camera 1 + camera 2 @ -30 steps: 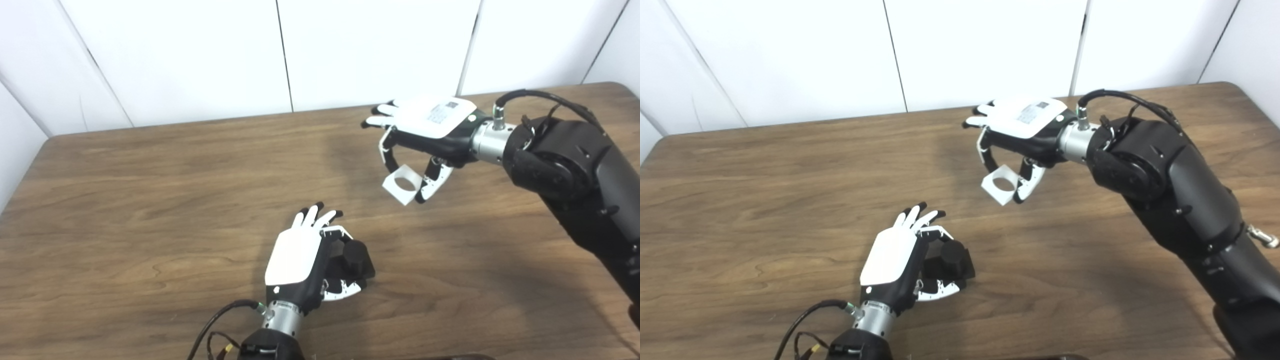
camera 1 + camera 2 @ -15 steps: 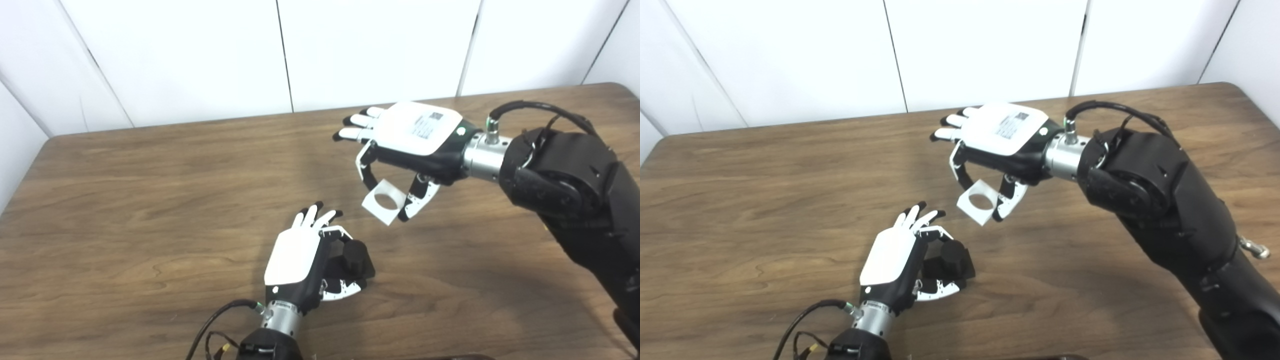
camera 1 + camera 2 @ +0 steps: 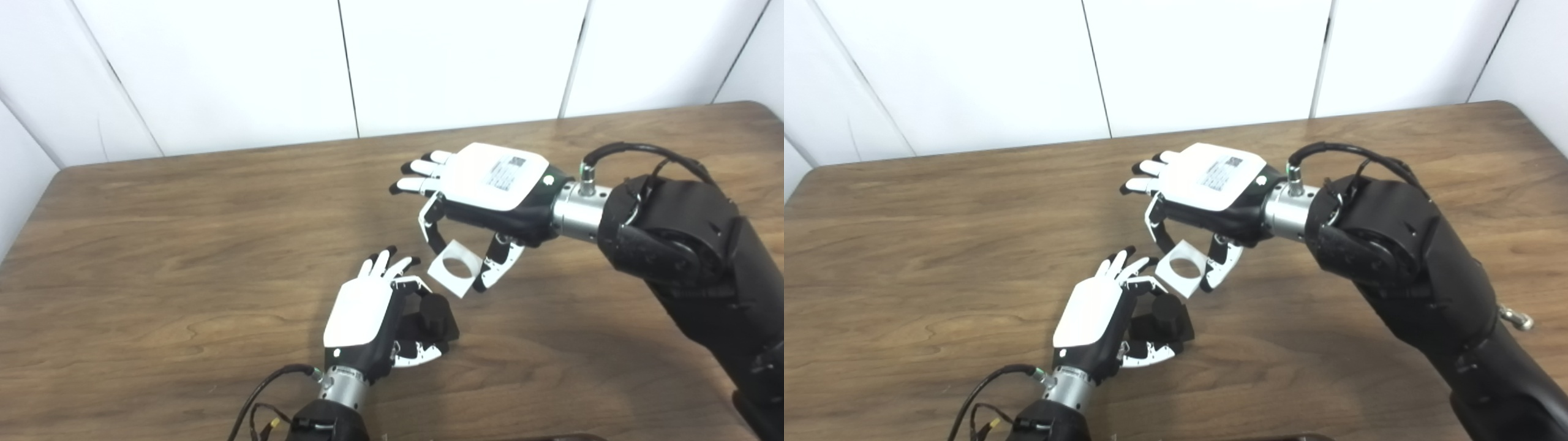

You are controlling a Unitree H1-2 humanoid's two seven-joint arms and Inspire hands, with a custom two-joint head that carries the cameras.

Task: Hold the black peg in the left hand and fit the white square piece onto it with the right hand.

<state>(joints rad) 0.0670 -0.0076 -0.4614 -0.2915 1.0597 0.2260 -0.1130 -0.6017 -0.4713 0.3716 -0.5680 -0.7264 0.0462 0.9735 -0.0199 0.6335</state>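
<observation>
The only print in view is a small dark label (image 3: 505, 173) on the white back plate of the right hand (image 3: 490, 196). It looks like a block of code or fine lines, too blurred to read.

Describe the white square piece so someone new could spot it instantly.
On the brown wooden table, follow the big black arm from the right to the right hand. Pinched beneath it hangs the white square piece, above the black peg in the left hand. It alone has a round hole through it.
</observation>
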